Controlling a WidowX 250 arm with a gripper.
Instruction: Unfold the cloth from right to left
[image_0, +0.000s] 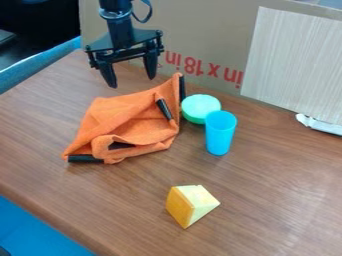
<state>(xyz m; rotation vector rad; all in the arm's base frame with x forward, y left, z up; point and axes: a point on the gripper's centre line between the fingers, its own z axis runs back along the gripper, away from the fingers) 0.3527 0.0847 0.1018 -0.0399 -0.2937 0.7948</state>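
Note:
The black gripper (131, 82) hangs at the upper left, above the back edge of the cloth, its two fingers spread apart with nothing between them. Below it the orange cloth (127, 120) lies crumpled and partly folded on the wooden table (280, 175). Black strips show at its lower left corner, near its right side and at its raised upper right corner. A fold curls up at the front, with a dark opening under it.
Right of the cloth stand a green round object (200, 108) and a blue cup (220, 133), close together. A yellow wedge (191, 205) sits near the front. Cardboard (200, 30) and a pale striped panel (294, 65) line the back.

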